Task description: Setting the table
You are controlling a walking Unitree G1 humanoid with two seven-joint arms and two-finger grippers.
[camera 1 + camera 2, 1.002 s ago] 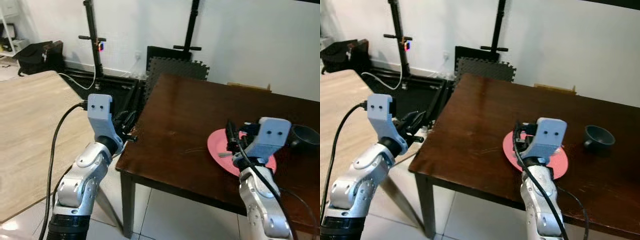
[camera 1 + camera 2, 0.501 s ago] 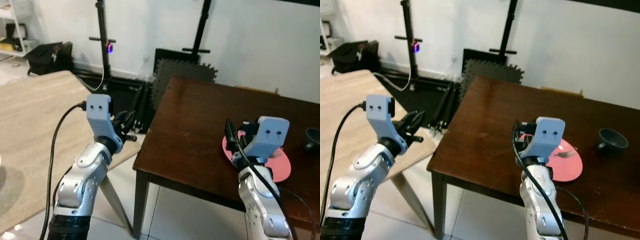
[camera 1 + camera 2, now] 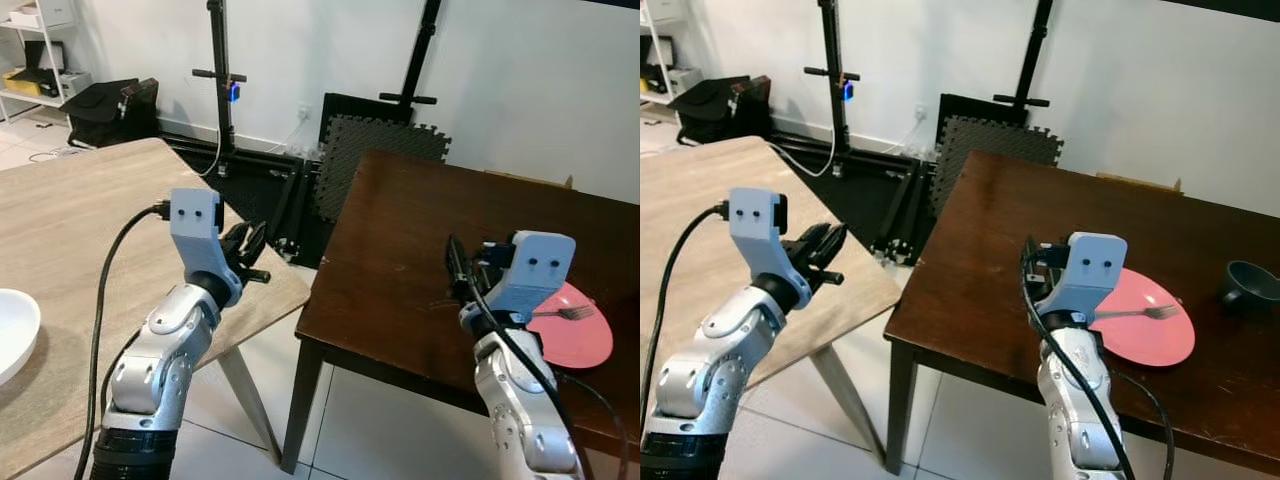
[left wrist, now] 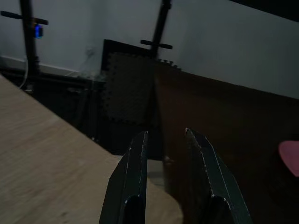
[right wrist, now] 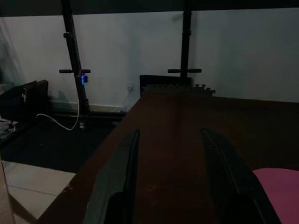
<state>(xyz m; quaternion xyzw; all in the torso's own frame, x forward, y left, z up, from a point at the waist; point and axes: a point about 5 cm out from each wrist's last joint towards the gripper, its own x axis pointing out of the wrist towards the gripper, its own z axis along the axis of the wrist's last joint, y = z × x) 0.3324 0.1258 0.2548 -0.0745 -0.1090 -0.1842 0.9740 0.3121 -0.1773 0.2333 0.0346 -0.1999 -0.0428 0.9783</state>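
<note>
- The pink plate lies flat on the dark worktop near its front edge, with a fork resting across it, prongs toward the right rim; it reads as one place already laid.
- A dark cup stands on the same worktop, a little apart from the plate on the robot's right, where a drink would sit beside a setting.
- The right gripper hovers above the dark worktop just beside the plate, its fingers spread and holding nothing.
- The left gripper is raised over the corner of the light wooden worktop, fingers parted with nothing between them.
- A white bowl sits on the wooden worktop at the far left, probably the next piece to fetch.
</note>
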